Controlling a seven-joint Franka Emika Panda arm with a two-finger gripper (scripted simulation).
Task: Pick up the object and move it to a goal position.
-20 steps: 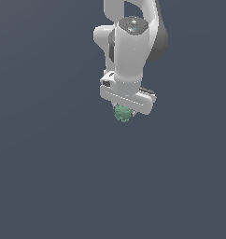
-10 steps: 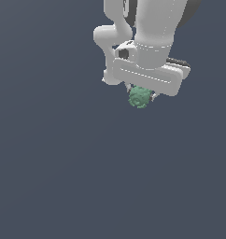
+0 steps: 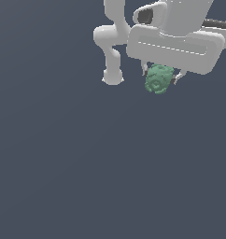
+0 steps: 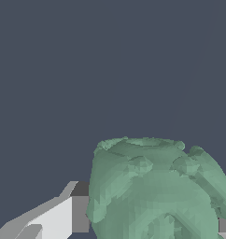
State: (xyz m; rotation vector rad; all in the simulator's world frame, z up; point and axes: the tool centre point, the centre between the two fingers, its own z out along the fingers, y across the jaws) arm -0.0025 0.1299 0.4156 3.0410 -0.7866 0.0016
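The white robot arm's two-fingered pincer (image 3: 159, 78) is clenched on the small, lumpy green ball with a swirled, bumpy surface (image 3: 158, 79), which hangs just beneath the broad white hand body near the upper right of the exterior view; the thin fingers (image 3: 144, 70) press against the ball from either side, and the ball is narrower than the hand above it. Only the exterior view shows the arm itself: a white elbow joint (image 3: 112, 74) ends to the left of the ball, and a dark cable (image 3: 217, 23) runs off at the exterior view's right. Only the wrist view gives the close detail: the green ball (image 4: 157, 191) fills much of that picture, its ridges and knobs plain to see; one pale finger with a dark grey pad (image 4: 80, 207) touches its side, while the other finger shows only as a sliver at the picture's edge. Behind everything lies a plain dark blue-grey ground (image 3: 87, 177); whether it is a table I cannot tell.
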